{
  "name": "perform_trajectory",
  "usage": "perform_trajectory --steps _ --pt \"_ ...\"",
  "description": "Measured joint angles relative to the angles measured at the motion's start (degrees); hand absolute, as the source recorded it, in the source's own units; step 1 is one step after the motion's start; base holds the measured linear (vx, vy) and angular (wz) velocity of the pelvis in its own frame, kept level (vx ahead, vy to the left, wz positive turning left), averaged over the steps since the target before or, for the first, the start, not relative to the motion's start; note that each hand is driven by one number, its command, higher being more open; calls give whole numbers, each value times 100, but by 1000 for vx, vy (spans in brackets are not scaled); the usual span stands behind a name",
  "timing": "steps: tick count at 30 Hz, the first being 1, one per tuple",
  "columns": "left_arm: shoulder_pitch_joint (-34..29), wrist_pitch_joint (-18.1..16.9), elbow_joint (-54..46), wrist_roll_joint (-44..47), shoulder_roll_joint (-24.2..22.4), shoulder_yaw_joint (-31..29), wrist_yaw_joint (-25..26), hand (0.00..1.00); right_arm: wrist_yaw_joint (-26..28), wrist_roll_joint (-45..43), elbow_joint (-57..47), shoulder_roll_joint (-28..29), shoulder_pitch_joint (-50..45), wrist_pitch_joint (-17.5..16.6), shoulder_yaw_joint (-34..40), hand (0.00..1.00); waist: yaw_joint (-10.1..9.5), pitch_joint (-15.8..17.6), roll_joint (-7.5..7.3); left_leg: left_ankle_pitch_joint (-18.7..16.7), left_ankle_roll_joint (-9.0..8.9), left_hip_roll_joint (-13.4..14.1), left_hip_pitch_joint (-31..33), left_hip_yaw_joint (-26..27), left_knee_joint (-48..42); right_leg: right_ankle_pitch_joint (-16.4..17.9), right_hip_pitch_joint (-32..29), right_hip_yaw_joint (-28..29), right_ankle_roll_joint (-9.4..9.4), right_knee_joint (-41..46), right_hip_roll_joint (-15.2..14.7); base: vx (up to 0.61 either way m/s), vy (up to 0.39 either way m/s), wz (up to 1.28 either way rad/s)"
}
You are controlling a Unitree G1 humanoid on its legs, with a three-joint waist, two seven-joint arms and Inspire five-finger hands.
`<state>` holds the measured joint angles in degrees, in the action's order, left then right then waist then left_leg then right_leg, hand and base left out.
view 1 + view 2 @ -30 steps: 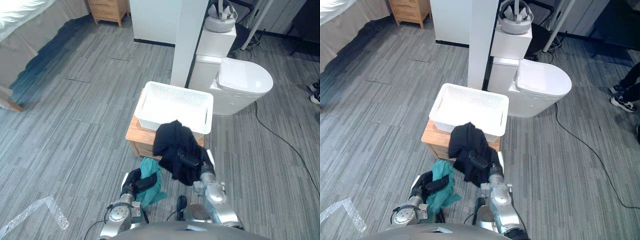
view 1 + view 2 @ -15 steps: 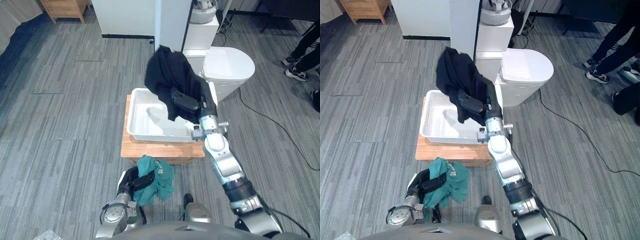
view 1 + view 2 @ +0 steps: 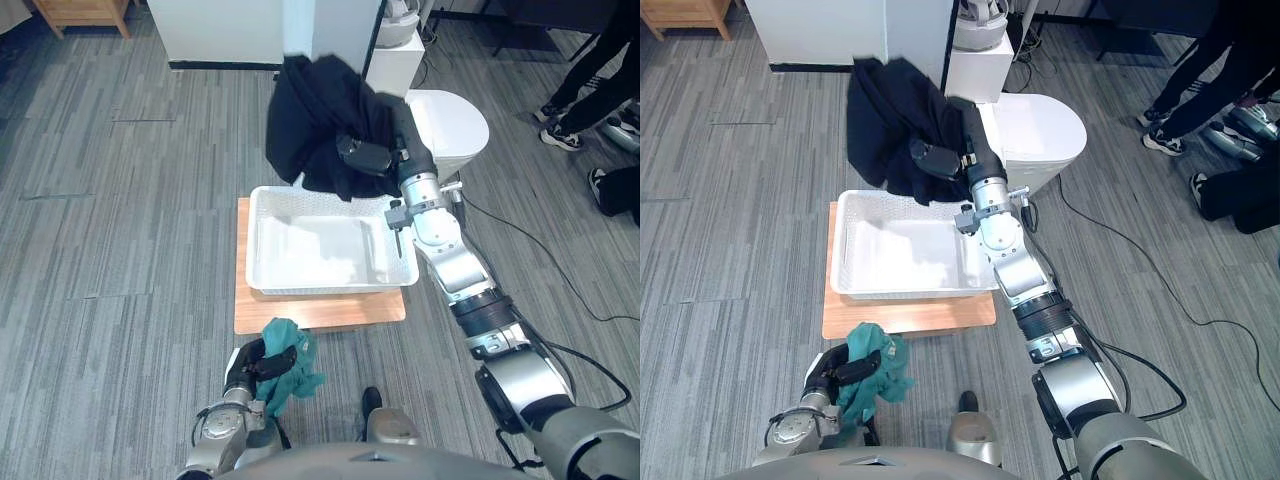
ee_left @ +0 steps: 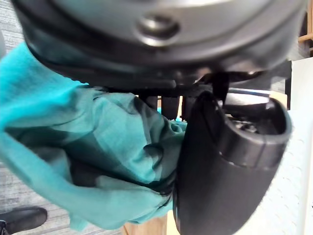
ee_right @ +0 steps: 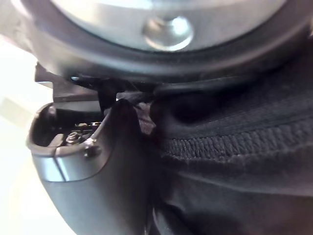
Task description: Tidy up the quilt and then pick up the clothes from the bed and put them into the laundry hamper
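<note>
Hamper (image 3: 325,288) is sitting empty on the wooden stand (image 3: 320,312), so I am judging the pick-up done and both drops as yet to do. Right hand (image 3: 365,157) is clamping the black garment (image 3: 310,130), fingers curled into the cloth, and is holding it raised over the hamper's far edge, with the lowest folds hanging just above that rim. Left hand (image 3: 258,362) is gripping the teal garment (image 3: 290,360) low, just off the stand's near edge, towards its left corner.

Black garment (image 3: 320,120) hides part of the hamper's (image 3: 300,290) far rim and of the toilet (image 3: 450,125). Teal garment (image 3: 292,360) hides part of left hand (image 3: 258,362). Person (image 3: 598,88) cut off at frame edge.
</note>
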<state>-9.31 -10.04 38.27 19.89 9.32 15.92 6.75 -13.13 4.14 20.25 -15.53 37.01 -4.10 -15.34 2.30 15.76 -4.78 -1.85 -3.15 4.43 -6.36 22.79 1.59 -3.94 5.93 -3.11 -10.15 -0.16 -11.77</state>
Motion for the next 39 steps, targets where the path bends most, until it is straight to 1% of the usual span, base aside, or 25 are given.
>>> perform_trajectory --steps 1,2,4,6,8,9,11,12,13,14,15,16,17,18,19,20,22,23,25,27,28,32,37,39 --pt "0 -8 1 8 -10 0 15 0 -5 0 191 1 -1 8 4 0 0 9 21 3 -3 1 6 -7 15 0 -2 -46 -1 -9 3 20 -70 5" --pt "-3 -6 10 31 -49 5 22 0 -7 0 477 2 -7 80 3 0 18 9 82 32 -12 -3 14 -39 65 -1 -9 -171 -1 -15 7 20 -71 8" --pt "-5 0 15 58 -95 7 28 0 -10 1 701 6 -33 163 6 0 22 6 161 46 -10 -3 56 -78 66 -1 -27 -278 -1 -11 10 19 -75 11" --pt "-11 3 19 199 -172 8 34 0 -23 2 926 45 -202 200 20 0 20 0 323 54 -12 13 178 -136 61 -1 -111 -324 -2 9 20 23 -71 15" --pt "-11 6 30 203 -196 8 47 0 -29 3 976 84 -330 217 29 0 19 1 392 60 -20 20 199 -162 61 -1 -119 -369 -2 17 19 25 -47 10" --pt "-13 8 58 203 -220 7 66 0 -30 3 1074 191 -492 220 66 0 15 -17 455 69 -35 29 200 -181 58 -1 -109 -446 -2 24 7 30 -42 6" --pt "-34 15 63 202 -220 6 81 0 -55 7 1078 299 -757 220 94 0 16 -49 518 74 -42 45 198 -219 31 0 -106 -464 -2 83 6 52 -57 8" --pt "-38 19 66 202 -227 6 93 0 -64 12 1078 344 -939 220 110 100 21 -52 550 75 -44 70 193 -238 -33 0 -112 -466 -2 196 11 58 -52 10" --pt "-40 20 68 202 -238 5 104 0 -66 18 1078 376 -1029 221 128 100 23 -55 569 75 -44 97 184 -246 -68 2 -139 -469 -4 308 30 61 -65 4" --pt "-34 22 91 203 -331 -5 137 0 -75 28 1078 419 -1179 221 134 100 42 -45 686 75 -47 256 177 -277 -166 32 -404 -462 -8 903 155 42 -84 -5" --pt "-15 28 169 201 -374 -58 139 0 -75 227 1076 472 -1323 218 130 100 49 -28 816 76 -48 437 158 -278 -243 444 -636 -480 48 845 347 19 -77 -8" --pt "-27 24 199 202 -360 -85 143 0 -78 271 1064 526 -1400 217 118 100 47 -46 782 92 -73 433 148 -251 -259 451 -550 -472 95 384 403 -15 -90 4" --pt "-16 31 250 201 -292 -111 146 0 -90 399 1018 630 -1581 214 125 100 54 -139 602 73 -102 296 147 -250 -276 125 -504 -463 128 -447 370 8 -135 22" --pt "-5 29 277 200 -235 -114 149 0 -91 467 1014 676 -1666 212 120 100 64 -169 459 -46 -231 159 104 -279 -279 -286 -557 -551 283 -416 266 51 -214 15" --pt "41 33 339 202 -332 -123 184 0 -84 473 1026 660 -1695 216 109 100 14 -155 636 -264 -307 260 29 -247 -271 -129 -500 -602 334 -435 349 39 -204 0" --pt "56 32 345 200 -401 -121 191 0 -86 473 1027 638 -1711 218 109 100 -16 -119 721 -271 -314 311 12 -212 -267 -131 -496 -584 336 -435 400 13 -120 -14" --pt "40 30 343 203 -495 -107 190 0 -83 494 1026 636 -1861 218 97 100 1 -152 801 -230 -368 377 -64 -222 -227 -131 -427 -589 336 -434 476 -53 -88 -4" --pt "40 28 337 203 -496 -92 186 0 -84 507 1023 640 -1893 218 66 100 5 -151 798 -228 -372 403 -126 -222 -205 -132 -375 -589 336 -435 503 -66 -88 -1" --pt "27 29 276 236 -490 4 186 0 -91 515 857 627 -1964 219 26 100 8 -161 765 -222 -383 402 -205 -222 -125 -133 -338 -585 338 -436 520 -85 -35 -1" --pt "-6 31 190 341 -479 77 170 0 -109 518 609 632 -1999 218 9 100 29 -176 700 -221 -383 366 -209 -220 -105 -152 -351 -574 362 -439 495 -121 -20 -3" --pt "-12 30 164 498 -450 130 151 0 -108 604 463 636 -2012 216 -50 100 27 -207 639 -212 -372 329 -208 -217 -106 -160 -358 -556 369 -441 488 -92 -15 -4" --pt "-22 31 40 662 -396 128 145 0 -93 633 27 756 -2041 215 -118 100 4 -258 516 -154 -332 288 -214 -136 -42 -219 -426 -481 376 -473 474 -111 -28 -9" --pt "-175 37 -329 838 -399 144 147 0 -90 624 -471 658 -2045 214 -101 100 -28 -261 445 -117 -320 280 -196 -77 -27 -274 -499 -394 383 -474 483 -44 -20 -8" --pt "-203 39 -573 927 -396 164 147 0 -88 613 -728 576 -2063 214 18 100 -30 -265 397 -117 -320 281 -194 -56 -40 -296 -510 -334 384 -449 488 -23 -13 -6"
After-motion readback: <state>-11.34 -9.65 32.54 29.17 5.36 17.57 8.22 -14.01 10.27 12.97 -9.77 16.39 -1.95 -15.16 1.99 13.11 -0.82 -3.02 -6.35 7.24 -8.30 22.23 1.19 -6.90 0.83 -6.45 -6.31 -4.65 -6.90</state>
